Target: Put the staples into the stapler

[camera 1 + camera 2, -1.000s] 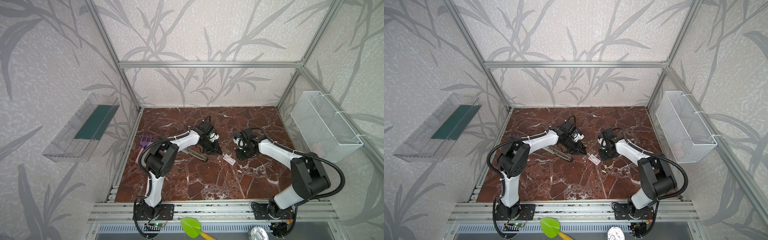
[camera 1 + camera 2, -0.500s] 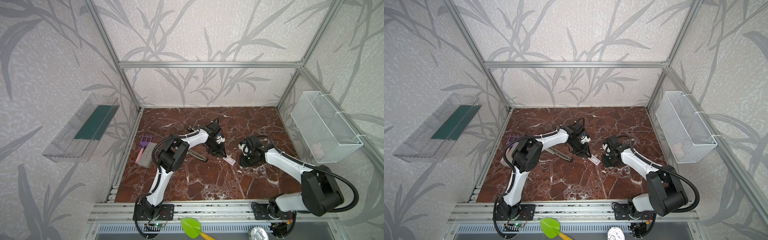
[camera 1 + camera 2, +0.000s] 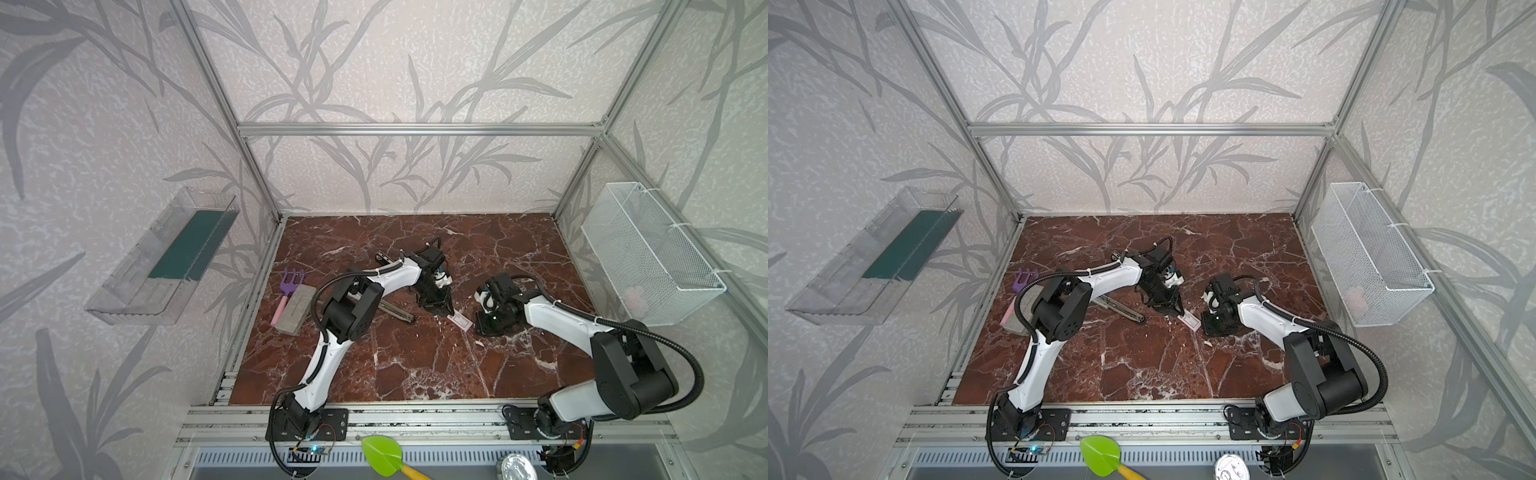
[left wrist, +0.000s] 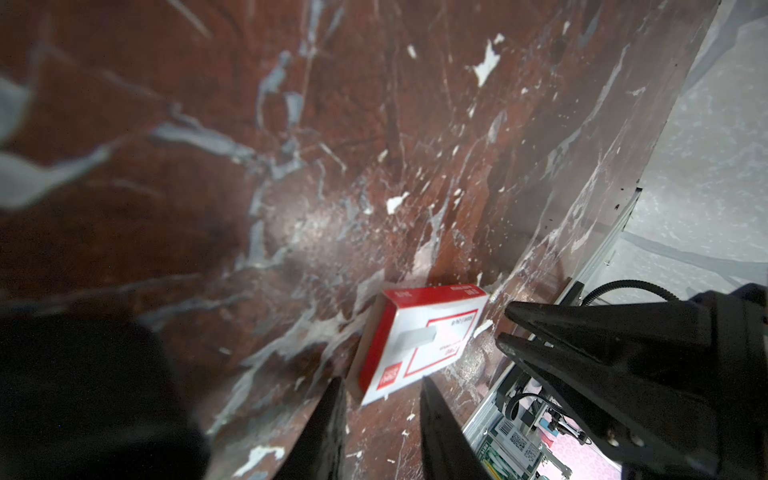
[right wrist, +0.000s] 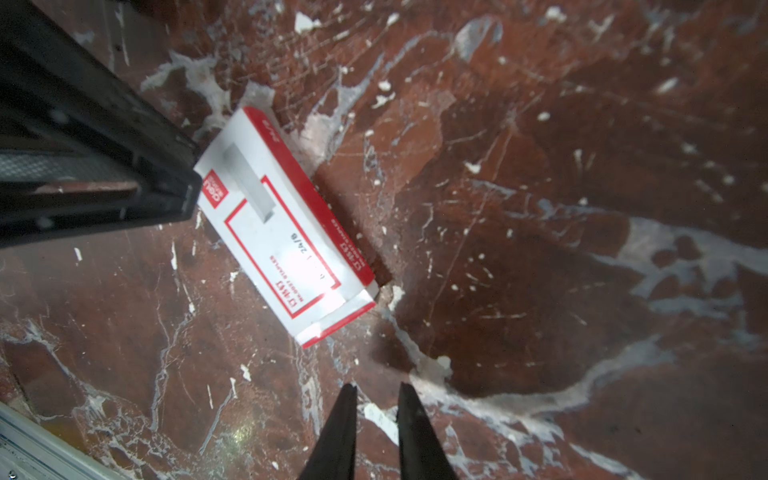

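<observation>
Progress: early, nothing loaded. The staples box (image 5: 286, 232) lies flat on the table (image 3: 415, 365), label up, near mid-table between the two grippers. It looks shut, though the flap at the end away from the logo may be slightly lifted. No staple strip is out. The stapler (image 3: 395, 311) lies beside the left arm, apart from the box and untouched; I cannot tell whether its magazine is open. Left gripper (image 4: 382, 380): jaws partly spread, tips at the logo end of the box and straddling its near corner. The right wrist view suggests contact there, but no clamp on the box is visible. Right gripper (image 5: 378, 387): jaws close together with a narrow gap, empty, tips low over the table just short of the box's other end. Judged still to do: open the box, draw out a strip, open the stapler, seat the strip, close it. Against one second ago, the left gripper has moved from near the stapler's end over to the box, with the arm stretched further. The right gripper has come forward and down to sit beside the box. The box itself shows no visible shift in the top views.
</observation>
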`<state>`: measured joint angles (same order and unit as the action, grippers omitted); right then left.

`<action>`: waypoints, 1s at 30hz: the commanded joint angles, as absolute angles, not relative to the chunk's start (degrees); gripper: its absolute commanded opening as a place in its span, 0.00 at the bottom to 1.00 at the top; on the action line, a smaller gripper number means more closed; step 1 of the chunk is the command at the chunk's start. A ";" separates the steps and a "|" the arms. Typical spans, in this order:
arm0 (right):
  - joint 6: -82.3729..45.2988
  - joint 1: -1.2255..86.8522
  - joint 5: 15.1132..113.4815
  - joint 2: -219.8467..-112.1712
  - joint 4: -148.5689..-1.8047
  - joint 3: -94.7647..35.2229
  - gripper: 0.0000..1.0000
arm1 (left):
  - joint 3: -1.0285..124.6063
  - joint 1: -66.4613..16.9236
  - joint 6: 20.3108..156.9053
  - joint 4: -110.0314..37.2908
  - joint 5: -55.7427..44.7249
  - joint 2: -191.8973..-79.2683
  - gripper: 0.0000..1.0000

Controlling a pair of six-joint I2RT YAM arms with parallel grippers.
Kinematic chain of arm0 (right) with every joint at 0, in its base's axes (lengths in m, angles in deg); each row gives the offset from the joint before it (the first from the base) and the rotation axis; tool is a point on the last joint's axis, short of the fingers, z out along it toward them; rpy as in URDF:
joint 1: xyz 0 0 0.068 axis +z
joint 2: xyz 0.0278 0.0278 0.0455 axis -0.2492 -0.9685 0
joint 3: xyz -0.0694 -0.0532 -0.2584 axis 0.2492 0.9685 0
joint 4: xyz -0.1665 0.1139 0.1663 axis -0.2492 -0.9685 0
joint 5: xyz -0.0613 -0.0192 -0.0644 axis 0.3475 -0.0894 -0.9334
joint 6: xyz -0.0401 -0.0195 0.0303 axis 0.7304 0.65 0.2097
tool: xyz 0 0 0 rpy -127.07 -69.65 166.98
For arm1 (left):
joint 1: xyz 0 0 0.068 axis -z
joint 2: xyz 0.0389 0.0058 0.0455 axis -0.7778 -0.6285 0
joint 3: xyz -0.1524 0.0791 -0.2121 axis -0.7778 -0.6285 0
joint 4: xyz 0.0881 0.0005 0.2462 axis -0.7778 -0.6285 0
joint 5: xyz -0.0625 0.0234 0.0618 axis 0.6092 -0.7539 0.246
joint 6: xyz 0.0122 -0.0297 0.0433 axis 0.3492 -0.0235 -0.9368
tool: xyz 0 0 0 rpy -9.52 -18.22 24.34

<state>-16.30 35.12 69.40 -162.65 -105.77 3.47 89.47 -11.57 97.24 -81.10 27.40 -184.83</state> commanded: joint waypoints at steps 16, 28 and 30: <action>-17.61 35.91 70.21 -165.31 -104.03 2.32 0.20 | 91.89 -11.20 96.11 -81.11 29.44 -187.20 0.30; -18.14 35.94 68.91 -164.33 -104.55 1.96 0.21 | 90.43 -10.97 95.82 -80.81 30.08 -186.83 0.00; -18.62 35.96 68.45 -163.56 -104.74 1.80 0.23 | 89.52 -10.98 96.03 -79.88 30.34 -186.30 0.00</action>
<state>-17.72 35.60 69.49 -164.95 -104.13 3.41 90.56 -11.16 96.97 -80.23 29.54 -186.04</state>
